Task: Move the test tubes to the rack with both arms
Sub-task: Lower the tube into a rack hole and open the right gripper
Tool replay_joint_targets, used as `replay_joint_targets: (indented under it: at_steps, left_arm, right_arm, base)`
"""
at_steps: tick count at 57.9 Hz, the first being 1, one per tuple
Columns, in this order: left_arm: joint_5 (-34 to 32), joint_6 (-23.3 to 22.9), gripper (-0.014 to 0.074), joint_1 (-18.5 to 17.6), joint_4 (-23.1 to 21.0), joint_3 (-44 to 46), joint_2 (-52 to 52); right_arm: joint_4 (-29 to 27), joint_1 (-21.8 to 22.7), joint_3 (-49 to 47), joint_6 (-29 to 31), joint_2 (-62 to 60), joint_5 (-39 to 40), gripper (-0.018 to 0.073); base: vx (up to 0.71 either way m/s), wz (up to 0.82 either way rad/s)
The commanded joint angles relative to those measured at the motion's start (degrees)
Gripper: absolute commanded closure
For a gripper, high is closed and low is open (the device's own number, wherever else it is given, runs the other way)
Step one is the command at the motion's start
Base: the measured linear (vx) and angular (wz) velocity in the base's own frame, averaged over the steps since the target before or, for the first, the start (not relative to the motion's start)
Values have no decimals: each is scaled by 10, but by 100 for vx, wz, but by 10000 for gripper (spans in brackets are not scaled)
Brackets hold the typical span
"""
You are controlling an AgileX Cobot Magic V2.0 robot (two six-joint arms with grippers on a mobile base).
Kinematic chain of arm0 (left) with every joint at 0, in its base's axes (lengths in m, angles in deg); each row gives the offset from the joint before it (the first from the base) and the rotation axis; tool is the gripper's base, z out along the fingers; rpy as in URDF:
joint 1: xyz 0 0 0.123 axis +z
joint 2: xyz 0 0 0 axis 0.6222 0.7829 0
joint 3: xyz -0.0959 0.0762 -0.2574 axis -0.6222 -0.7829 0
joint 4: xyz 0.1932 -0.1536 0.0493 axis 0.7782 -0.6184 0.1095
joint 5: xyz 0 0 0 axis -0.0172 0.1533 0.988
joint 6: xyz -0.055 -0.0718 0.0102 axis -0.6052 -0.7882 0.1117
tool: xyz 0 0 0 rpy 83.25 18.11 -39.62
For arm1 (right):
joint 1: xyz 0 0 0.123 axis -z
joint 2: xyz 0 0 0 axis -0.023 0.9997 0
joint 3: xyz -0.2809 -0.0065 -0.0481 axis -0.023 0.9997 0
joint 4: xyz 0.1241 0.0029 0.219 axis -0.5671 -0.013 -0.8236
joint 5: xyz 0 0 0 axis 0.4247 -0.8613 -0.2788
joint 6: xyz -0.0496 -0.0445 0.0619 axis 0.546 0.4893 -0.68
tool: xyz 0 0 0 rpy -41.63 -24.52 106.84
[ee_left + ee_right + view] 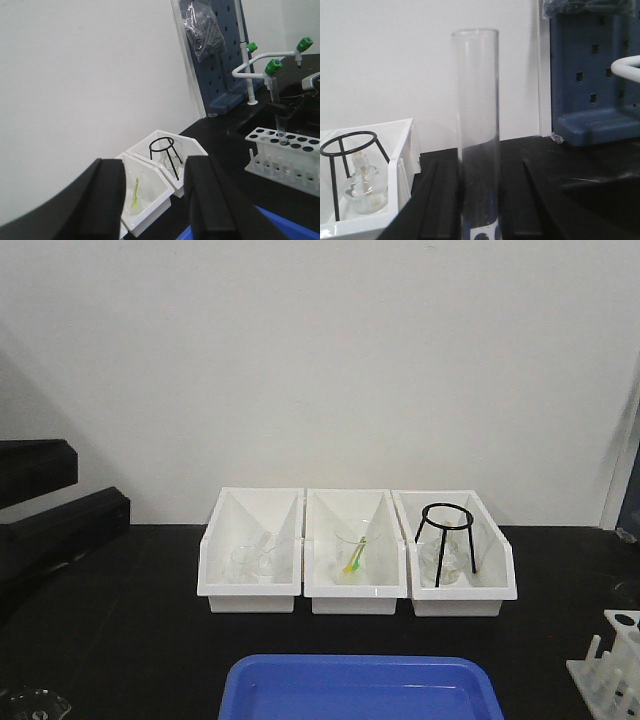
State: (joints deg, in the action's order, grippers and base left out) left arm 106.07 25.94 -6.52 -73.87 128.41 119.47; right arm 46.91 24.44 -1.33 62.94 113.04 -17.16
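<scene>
A clear test tube stands upright between the black fingers of my right gripper, which is shut on it. Its lower end sits over a hole of the white rack. In the left wrist view, the same test tube hangs from the right gripper with its tip at the top plate of the rack. My left gripper is open and holds nothing, raised well left of the rack. In the front view, only a corner of the rack shows at the lower right.
Three white open-front bins stand in a row at the back, holding glassware and a black tripod stand. A blue tray lies in front. A green-knobbed tap and a blue pegboard rise behind the rack.
</scene>
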Motion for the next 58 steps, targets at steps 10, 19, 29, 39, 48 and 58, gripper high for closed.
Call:
replay_joint_targets:
  at_steps: [10, 19, 29, 39, 48, 58]
  left_arm:
    - [-43, -4, 193, -1, 1, 20, -2]
    - [-43, -4, 193, -1, 1, 20, -2]
    - [-43, -4, 193, -1, 1, 20, -2]
    - [-43, -5, 193, -1, 1, 20, -2]
    - [-43, -5, 193, -1, 1, 20, -2]
    - [-43, -7, 193, -1, 0, 20, -2]
  right_arm:
    - [-11, 5, -15, 11, -17, 41, 564]
    - [-8, 5, -15, 12, -17, -5, 564]
    - [11, 4, -15, 12, -10, -12, 564]
    - [37, 4, -13, 11, 20, -5, 564]
    - [36, 4, -13, 11, 46, 23, 564]
    - [36, 4, -13, 11, 68, 23, 564]
  base:
    - [0, 0]
    - [0, 0]
    - [0, 0]
    - [0, 0]
    - [0, 0]
    - [0, 0]
